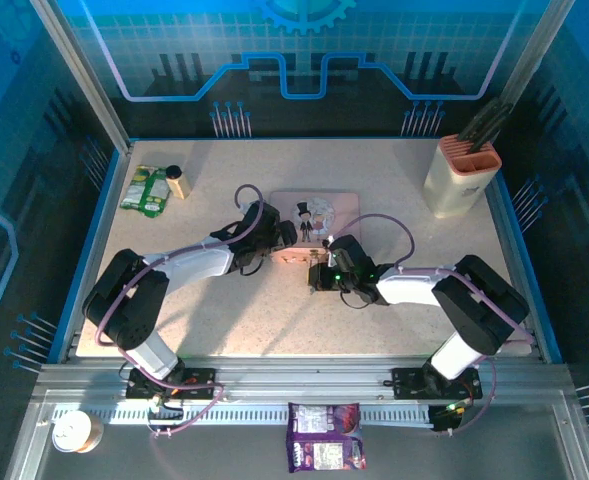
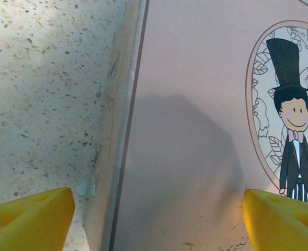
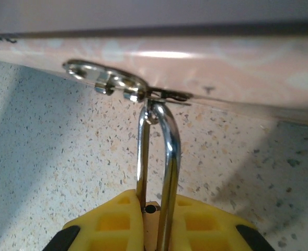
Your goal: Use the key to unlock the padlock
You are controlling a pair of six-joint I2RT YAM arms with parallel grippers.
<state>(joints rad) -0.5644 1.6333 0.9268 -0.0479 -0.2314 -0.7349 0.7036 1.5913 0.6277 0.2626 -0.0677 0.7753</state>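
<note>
We see the pink tin (image 1: 314,205) lying flat in the middle of the table (image 1: 224,310), its pictured lid facing up. The left gripper (image 1: 274,243) hovers at the tin's left edge. In the left wrist view its yellow pads (image 2: 28,219) stand wide apart with nothing between them, one above the speckled table (image 2: 38,78) and the other above the lid (image 2: 195,130).

The right gripper (image 1: 322,268) sits low at the tin's near side. In the right wrist view its pads (image 3: 117,225) are closed on the padlock (image 3: 170,151), whose body is almost hidden between them, with only a sliver of brass showing. The silvery shackle (image 3: 167,130) rises out of the pads and passes through the small metal hasp (image 3: 104,78) on the tin's wall (image 3: 221,57). The padlock therefore hangs at the tin's near wall, just above the table (image 3: 65,157). We cannot tell whether the shackle is latched.

At the back of the table we see a knife block (image 1: 461,170) on the right and a green packet (image 1: 146,190) on the left.
</note>
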